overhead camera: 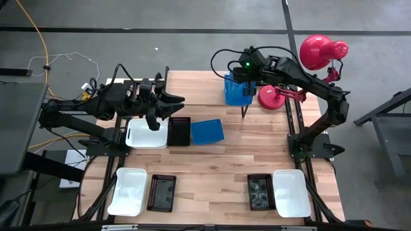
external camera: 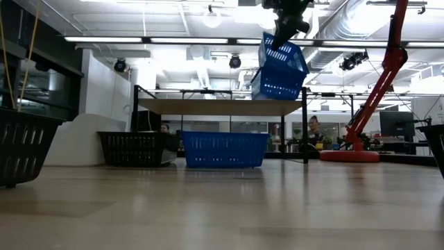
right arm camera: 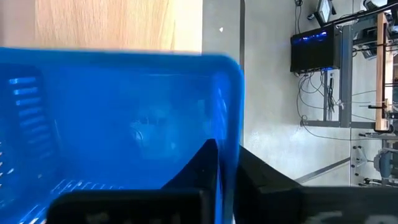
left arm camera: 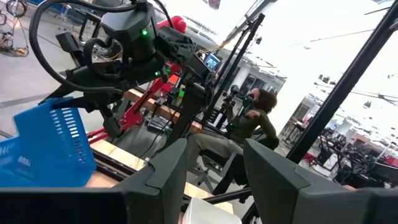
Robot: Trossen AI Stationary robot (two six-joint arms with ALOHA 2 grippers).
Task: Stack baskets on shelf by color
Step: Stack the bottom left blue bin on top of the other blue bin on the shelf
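Note:
My right gripper is shut on a bright blue basket, which hangs tilted over the right end of the shelf's wooden top; in the high view they are at the table's far side. My left gripper stands open and holds nothing, high above a white basket. Beside that white basket, a black basket and another blue basket rest flat on the table in front of the shelf. My right gripper holds the blue basket by one wall near a corner, one finger inside the basket and one outside. The fingers slant down from above. The basket is steeply tilted; whether its lower edge touches the shelf top I cannot tell.
Near the table's front edge lie a white basket and a black one on the left, a black one and a white one on the right. A red lamp stands by the shelf's right end.

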